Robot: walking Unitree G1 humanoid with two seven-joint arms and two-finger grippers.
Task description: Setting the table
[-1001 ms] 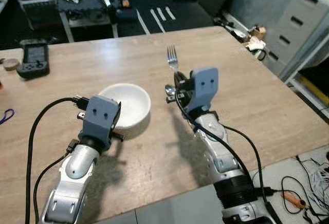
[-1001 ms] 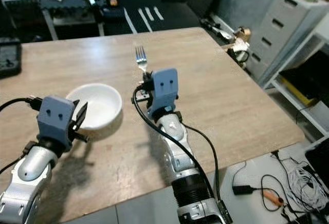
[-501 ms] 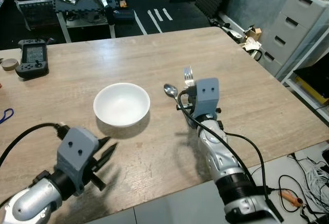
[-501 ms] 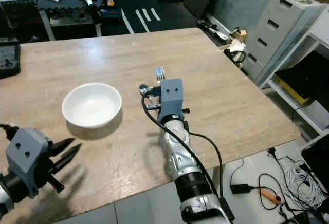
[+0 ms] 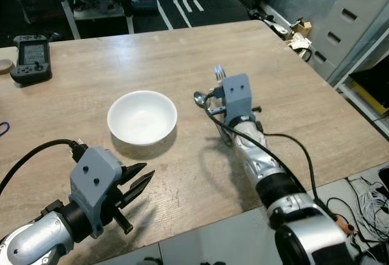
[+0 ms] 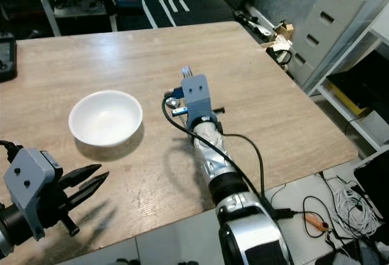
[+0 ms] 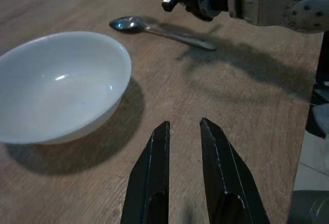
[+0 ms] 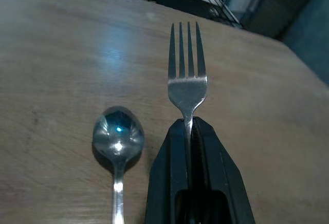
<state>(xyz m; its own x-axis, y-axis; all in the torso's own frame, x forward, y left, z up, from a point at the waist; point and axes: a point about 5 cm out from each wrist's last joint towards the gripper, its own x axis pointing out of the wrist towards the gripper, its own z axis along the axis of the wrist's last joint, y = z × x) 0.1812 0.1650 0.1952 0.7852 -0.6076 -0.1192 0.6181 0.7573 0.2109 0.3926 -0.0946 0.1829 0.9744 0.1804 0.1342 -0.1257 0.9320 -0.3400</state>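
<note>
**Fork going down beside the spoon**

On the wide pale wooden table (image 5: 316, 131), a round white ceramic bowl (image 5: 142, 117) sits centrally. The right gripper (image 8: 189, 131), fingers clamped on a silver metal fork (image 8: 187, 72), holds it just beside the silver spoon (image 8: 117, 147). Next: lower and release, parallel. The left gripper (image 7: 184, 147), slightly parted and empty, hovers near the bowl. A black handheld controller (image 5: 31, 58) lies well apart.

text: none legible | labels/brands: none readable on bowl (image 5: 142, 117), fork (image 8: 187, 78), spoon (image 8: 117, 141) or table (image 5: 182, 52) | handheld device (image 5: 32, 57) beyond the bowl: screen too small to read
</note>
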